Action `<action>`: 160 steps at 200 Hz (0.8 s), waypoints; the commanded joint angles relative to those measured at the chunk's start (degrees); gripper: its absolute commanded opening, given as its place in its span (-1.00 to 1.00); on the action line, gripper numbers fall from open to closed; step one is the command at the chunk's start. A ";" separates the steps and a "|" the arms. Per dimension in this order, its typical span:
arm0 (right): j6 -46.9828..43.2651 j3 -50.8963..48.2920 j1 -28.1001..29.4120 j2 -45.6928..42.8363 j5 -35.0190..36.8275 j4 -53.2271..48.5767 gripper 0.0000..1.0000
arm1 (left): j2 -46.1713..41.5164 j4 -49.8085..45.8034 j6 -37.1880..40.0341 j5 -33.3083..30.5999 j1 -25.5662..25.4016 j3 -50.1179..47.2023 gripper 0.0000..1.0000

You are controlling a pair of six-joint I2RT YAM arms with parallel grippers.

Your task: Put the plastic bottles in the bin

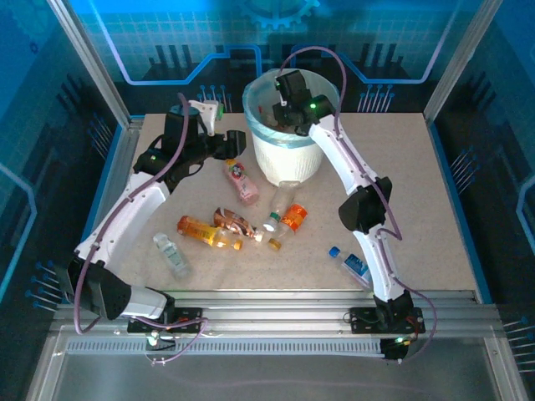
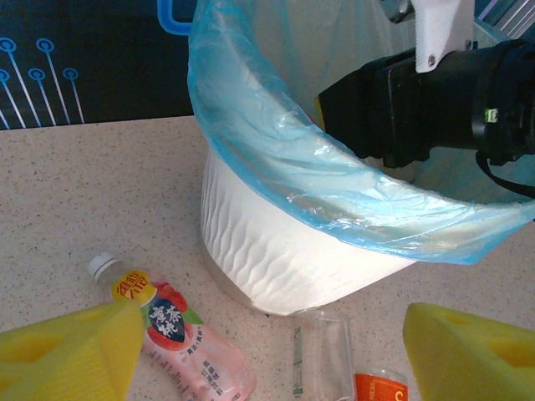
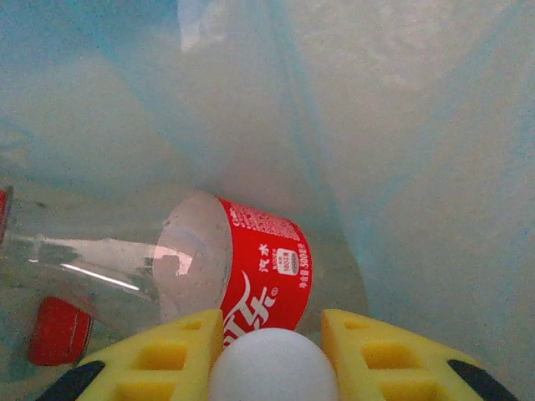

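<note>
Yellow fingers of right gripper (image 3: 272, 334) inside bin (image 1: 288, 154), upper centre of overhead frame, pinched on white rounded object near red-labelled bottle (image 3: 267, 276). Left gripper (image 2: 272, 334) spread wide, empty, hovering over pink bottle (image 2: 188, 342) lower left of bin. Other bottles (image 1: 242, 230) scattered on table (image 1: 418, 209), frame centre; blue-capped one (image 1: 351, 264) lower right.

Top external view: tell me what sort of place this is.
Probably a robot lab work cell, not a home or shop: a speckled table fenced by aluminium frame posts, blue circuit-pattern backdrop panels behind it, and a left arm and right arm bolted at the near edge.
</note>
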 commanded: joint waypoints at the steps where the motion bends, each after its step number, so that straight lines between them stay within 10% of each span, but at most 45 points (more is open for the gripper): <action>1: 0.65 1.02 0.78 -0.31 -2.29 -3.42 -0.45 | 0.65 1.23 -0.81 1.33 0.47 0.17 0.65; 53: 1.92 3.60 1.01 -11.31 -2.56 0.56 0.12 | 0.13 -0.21 -0.20 1.37 0.47 2.02 0.65; 97: 2.46 0.57 1.80 -22.85 -0.41 -2.27 0.19 | -0.88 -3.84 1.12 0.65 -1.02 5.87 0.64; 160: 5.54 -46.46 9.07 -56.87 3.97 3.92 0.17 | -4.96 -10.70 5.30 -3.99 -15.93 5.45 0.64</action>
